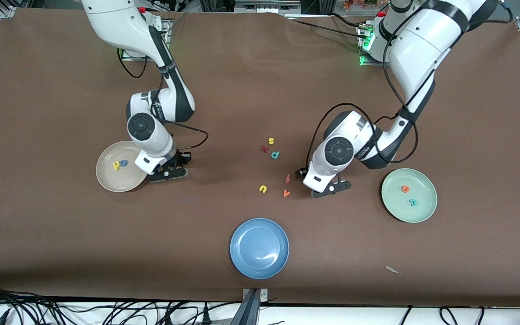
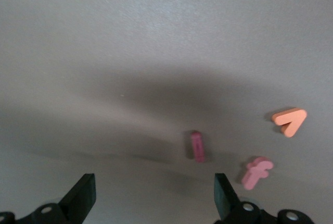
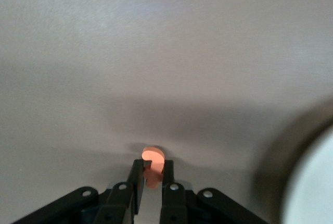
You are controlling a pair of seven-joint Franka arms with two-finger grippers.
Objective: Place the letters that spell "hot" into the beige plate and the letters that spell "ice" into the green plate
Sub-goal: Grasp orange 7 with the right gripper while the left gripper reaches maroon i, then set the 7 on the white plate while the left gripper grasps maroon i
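Right gripper clamping the orange t beside the beige plate; left gripper hanging spread over the dark red i.

The beige plate point(image 1: 106, 178) is sitting toward the right arm's end, carrying the yellow h point(image 1: 116, 165) and blue o point(image 1: 124, 163). The green plate point(image 1: 424, 205) is lying toward the left arm's end, holding the orange e point(image 1: 405, 189) and teal c point(image 1: 413, 202). The right gripper point(image 3: 152, 178) is pinching the orange t point(image 3: 153, 162). The left gripper point(image 2: 152, 195) is standing wide apart above the dark red i point(image 2: 197, 146).

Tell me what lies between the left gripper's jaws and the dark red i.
Nothing but bare table, in the left wrist view: the open left gripper hangs short of the i, with the f and v off to the side.
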